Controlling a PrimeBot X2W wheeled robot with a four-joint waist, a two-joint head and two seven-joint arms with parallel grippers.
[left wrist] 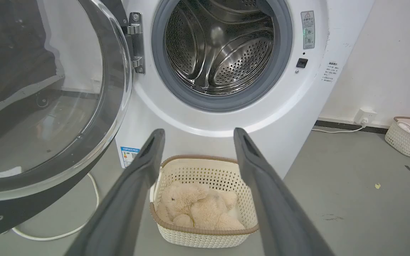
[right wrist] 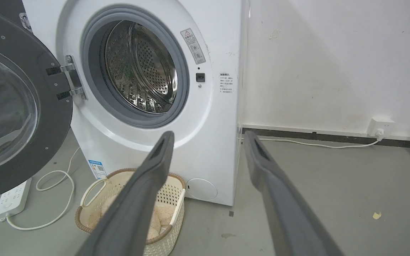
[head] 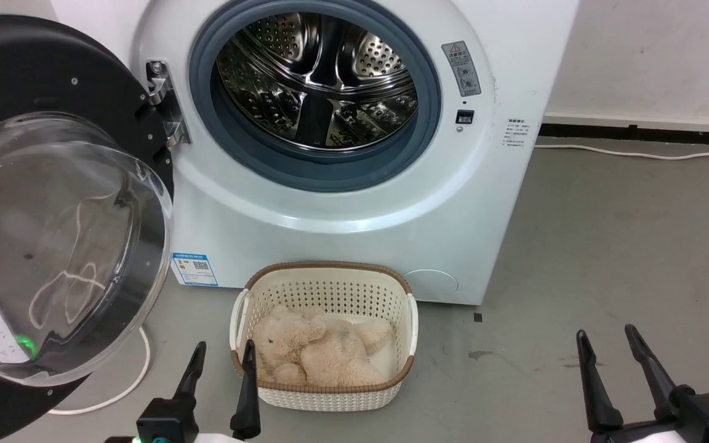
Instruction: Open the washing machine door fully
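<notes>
The washing machine door [head: 53, 203], a black ring around a clear domed glass bowl, stands swung wide to the left on its metal hinge [head: 167, 111]; it also shows as the door [left wrist: 45, 103] and the door [right wrist: 12, 106] in the wrist views. The steel drum [head: 317, 80] lies exposed inside its grey-blue rubber ring. My left gripper [head: 222, 360] is open at the lower left, low in front of the basket and apart from the door. My right gripper [head: 607, 344] is open at the lower right over the floor. Neither holds anything.
A cream basket [head: 404, 307] holding a beige plush toy [head: 311, 351] sits on the floor in front of the machine. A white cable [head: 127, 387] loops under the door, by a power strip [right wrist: 11, 199]. Another basket [left wrist: 409, 137] stands by the right wall.
</notes>
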